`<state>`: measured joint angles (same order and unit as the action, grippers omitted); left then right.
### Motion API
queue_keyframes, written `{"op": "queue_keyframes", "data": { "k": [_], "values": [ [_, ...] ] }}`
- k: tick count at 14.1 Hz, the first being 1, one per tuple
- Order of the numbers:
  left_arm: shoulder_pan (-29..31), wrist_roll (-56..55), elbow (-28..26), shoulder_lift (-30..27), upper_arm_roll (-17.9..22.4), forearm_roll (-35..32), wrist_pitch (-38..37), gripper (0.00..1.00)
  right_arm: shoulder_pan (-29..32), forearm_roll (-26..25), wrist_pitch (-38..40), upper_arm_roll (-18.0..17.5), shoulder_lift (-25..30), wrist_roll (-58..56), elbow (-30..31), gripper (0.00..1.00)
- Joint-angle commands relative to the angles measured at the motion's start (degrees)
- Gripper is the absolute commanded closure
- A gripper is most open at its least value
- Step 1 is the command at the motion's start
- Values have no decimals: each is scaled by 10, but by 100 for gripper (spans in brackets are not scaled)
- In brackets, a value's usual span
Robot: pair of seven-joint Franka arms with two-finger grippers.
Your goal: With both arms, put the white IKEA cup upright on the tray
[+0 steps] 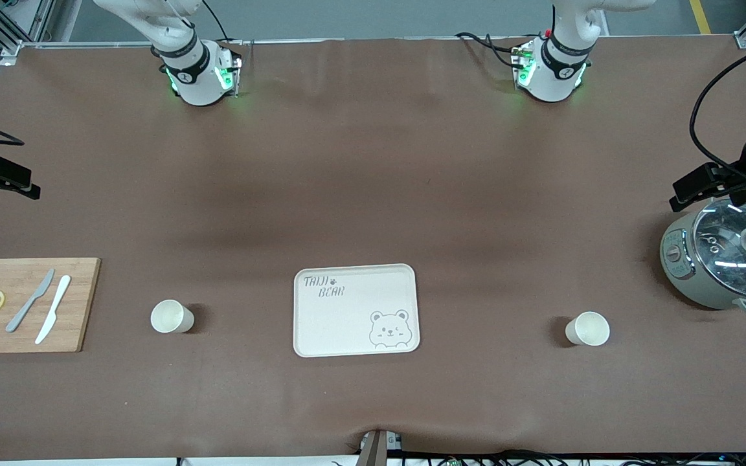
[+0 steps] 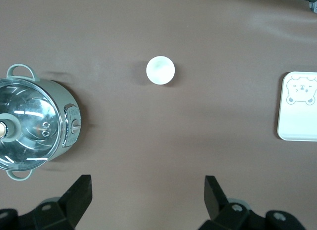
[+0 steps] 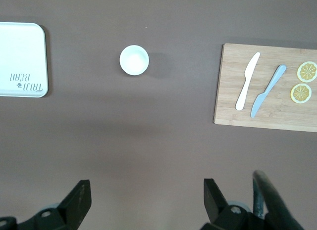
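Two white cups stand on the table, one on each flank of the tray. Taking the tray as the clock's centre in the front view, one cup sits at about 9 o'clock, toward the right arm's end, between the tray and the cutting board. The other cup sits at about 3 o'clock, toward the left arm's end, between the tray and the lidded pot. Both seem to stand upright, mouth up, so the long axis is vertical and each shows as a round rim from above; neither touches the tray.

The right end effector hangs over bare table at the right arm's end, near the edge, its fingers spread wide and holding nothing. In its wrist view the nearer cup lies at roughly 12 o'clock from it, well apart. The left end effector hangs just beside the pot, fingers likewise spread and empty; its cup lies at about 12 o'clock in its wrist view, also well apart.

Each arm is plainly nearer its own cup, so I judge the coming move a reach forward and down from each side, then a carry inward to the tray.
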<state>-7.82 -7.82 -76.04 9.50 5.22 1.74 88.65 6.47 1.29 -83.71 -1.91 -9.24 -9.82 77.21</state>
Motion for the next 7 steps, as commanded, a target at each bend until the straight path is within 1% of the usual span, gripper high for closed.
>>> {"op": "queue_keyframes", "data": {
  "k": [1,7],
  "values": [
    [3,14,13,4,2,12,-11,0,-3,-9,-3,-2,3,8,5,0],
    [3,5,8,3,1,16,-11,0,-6,-8,-21,-2,-6,8,3,0]
  ]
}}
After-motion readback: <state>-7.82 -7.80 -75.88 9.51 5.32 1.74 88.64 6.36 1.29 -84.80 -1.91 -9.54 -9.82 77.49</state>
